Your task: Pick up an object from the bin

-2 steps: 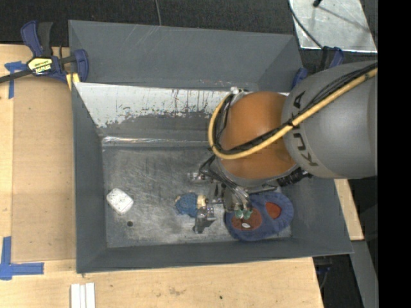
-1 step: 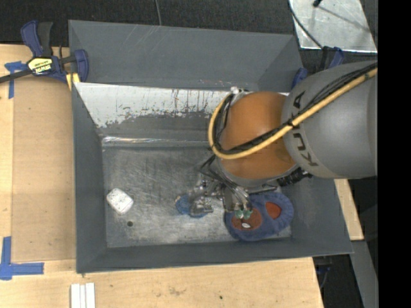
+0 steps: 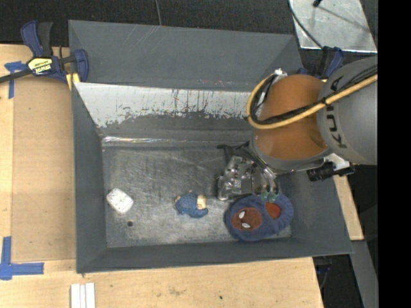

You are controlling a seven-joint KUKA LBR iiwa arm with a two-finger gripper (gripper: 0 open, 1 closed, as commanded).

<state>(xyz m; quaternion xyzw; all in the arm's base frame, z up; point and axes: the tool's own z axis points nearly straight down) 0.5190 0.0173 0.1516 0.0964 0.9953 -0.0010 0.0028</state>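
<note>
Hanging low in the right part of the bin (image 3: 160,165), my hand (image 3: 243,179) sits under my orange wrist cover (image 3: 289,124). Whether it is apart or together I cannot tell.

Just in front of it, tucked into the front right corner, lies a round blue soft thing (image 3: 258,217) with a brown patch and an orange patch on top. Its back edge meets the underside of my hand in this view; whether they touch or stand just clear I cannot tell. That thing is close to the front wall and near the right one, so room is tight there.

To the left, a small blue piece (image 3: 190,205) with a cream bit lies near the front. A white crumpled lump (image 3: 119,201) rests well apart near the left wall. The floor between and behind them is bare.
</note>
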